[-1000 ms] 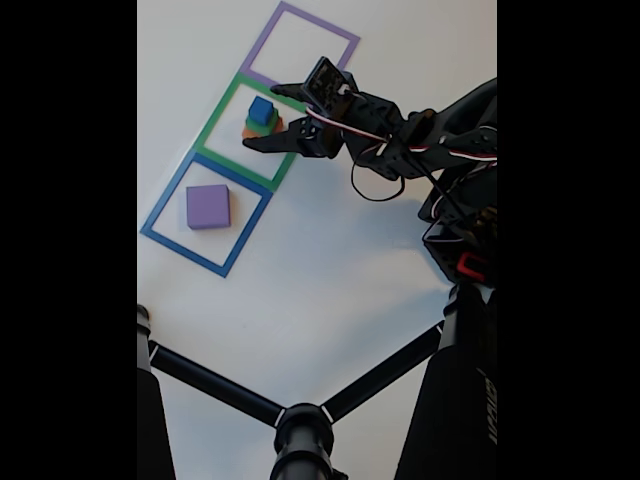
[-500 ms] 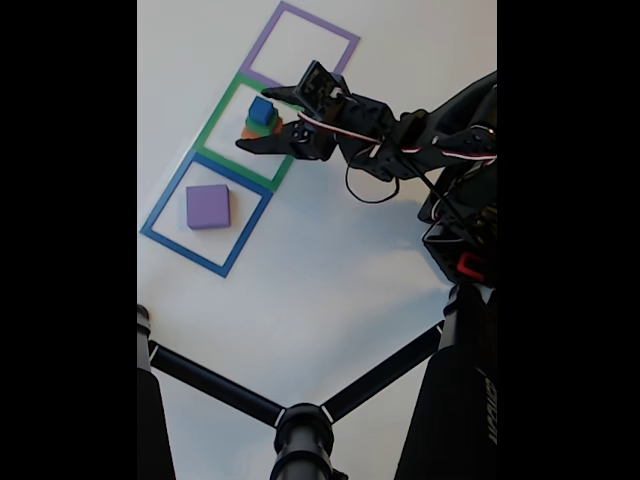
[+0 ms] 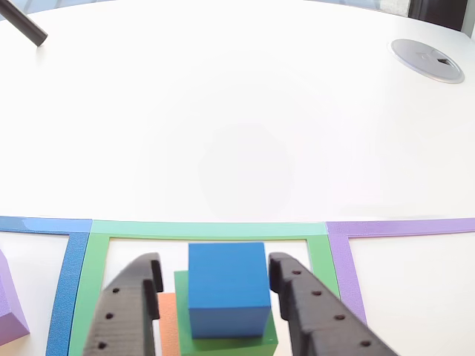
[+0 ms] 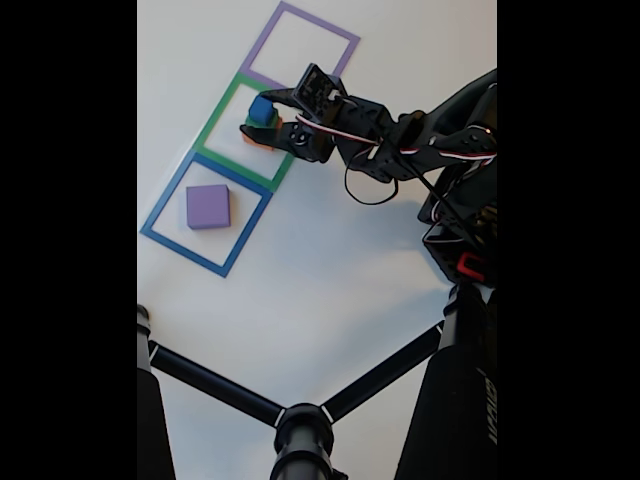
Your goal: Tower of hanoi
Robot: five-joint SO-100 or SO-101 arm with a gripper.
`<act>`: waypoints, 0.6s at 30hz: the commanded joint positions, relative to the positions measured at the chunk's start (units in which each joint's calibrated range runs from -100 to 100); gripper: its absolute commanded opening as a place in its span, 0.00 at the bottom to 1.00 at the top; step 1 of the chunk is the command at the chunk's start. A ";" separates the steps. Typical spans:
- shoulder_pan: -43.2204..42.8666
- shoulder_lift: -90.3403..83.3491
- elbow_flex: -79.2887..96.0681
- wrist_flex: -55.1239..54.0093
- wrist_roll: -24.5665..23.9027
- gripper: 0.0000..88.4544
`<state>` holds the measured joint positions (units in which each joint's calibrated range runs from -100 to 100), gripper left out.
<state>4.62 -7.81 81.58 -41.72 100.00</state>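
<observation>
Currently purple block (image 4: 208, 206) sits alone in the blue outline (image 4: 160, 212). Orange block (image 3: 168, 325), green block (image 3: 226, 343) and blue cube (image 3: 227, 288) are stacked inside the green outline (image 3: 208, 229). Gripper (image 3: 214, 273) straddles the cube, jaws apart, small gaps either side.

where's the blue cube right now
The blue cube sits on top of the green block inside the green square outline, between the gripper fingers in the other view; in the fixed view it lies upper left.

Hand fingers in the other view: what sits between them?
The blue cube, atop the green block, sits between the hand's fingers; narrow gaps show either side.
</observation>
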 commanded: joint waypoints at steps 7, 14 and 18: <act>-0.98 -0.47 -1.04 -1.52 0.00 0.08; -0.98 -0.55 -1.04 -1.36 0.00 0.05; -1.08 -1.03 -0.95 -1.20 0.00 0.04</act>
<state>4.15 -7.81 81.58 -41.72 99.46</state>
